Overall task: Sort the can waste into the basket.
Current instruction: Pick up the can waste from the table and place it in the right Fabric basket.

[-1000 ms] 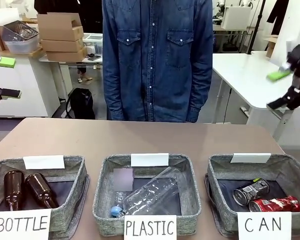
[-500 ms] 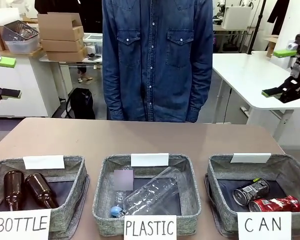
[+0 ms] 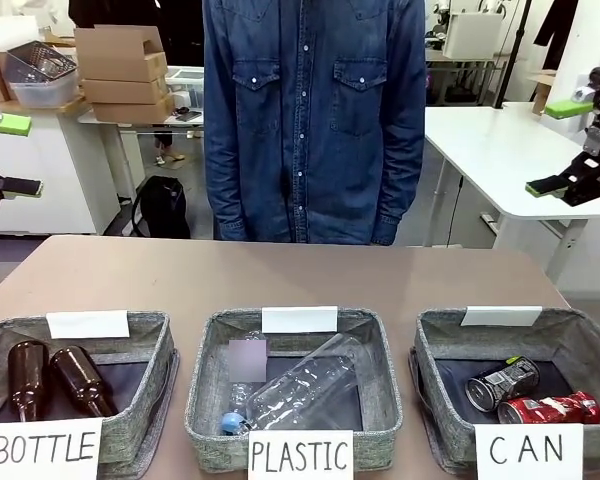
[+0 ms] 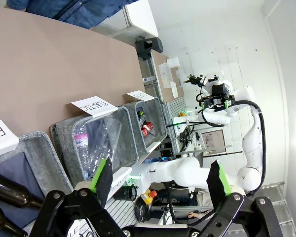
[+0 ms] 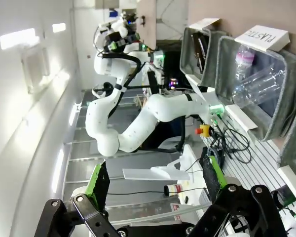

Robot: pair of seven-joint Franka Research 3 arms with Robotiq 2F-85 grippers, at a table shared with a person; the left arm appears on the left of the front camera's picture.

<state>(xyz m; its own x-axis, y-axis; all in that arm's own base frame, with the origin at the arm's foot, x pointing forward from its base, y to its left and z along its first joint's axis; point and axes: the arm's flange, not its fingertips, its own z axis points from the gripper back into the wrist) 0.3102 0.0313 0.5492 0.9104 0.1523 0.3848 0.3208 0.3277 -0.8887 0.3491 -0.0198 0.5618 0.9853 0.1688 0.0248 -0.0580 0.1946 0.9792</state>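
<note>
Two dented cans are lying inside the basket marked "CAN" (image 3: 450, 400), at the robot's right end of the row: the black-and-silver can (image 3: 503, 383) is resting toward the middle of the dark lining, and the red can (image 3: 548, 408) is lying on its side just beside it, nearer the front wall. No can is showing on the bare part of the table (image 3: 280, 275), so the sorting is judged complete.

The right gripper (image 3: 570, 145) is hanging high at the right edge of the front view, well apart from the baskets, its green pads spread wide and holding nothing. The left gripper (image 3: 5, 155) is sitting likewise at the left edge, raised and clear of the table, fingers wide and empty. This raised, withdrawn posture is consistent with arms parked out of the work area, leaving the baskets unobstructed.

The "PLASTIC" basket (image 3: 205, 400) is holding two clear plastic bottles (image 3: 300, 390), and the "BOTTLE" basket (image 3: 150, 390) is holding two brown glass bottles (image 3: 50, 378); each waste type is sitting behind its own label card. A person in a denim shirt (image 3: 315, 120) is standing at the far side, hands not visible.

The front view is giving the labels and contents plainly. The left wrist view is adding the open left gripper (image 4: 160, 177) at close range, and the baskets edge-on with a glimpse of red in the farthest one. The right wrist view is confirming the right gripper (image 5: 155, 180) is open and empty, with the plastic bottles (image 5: 256, 86) seen sideways.
</note>
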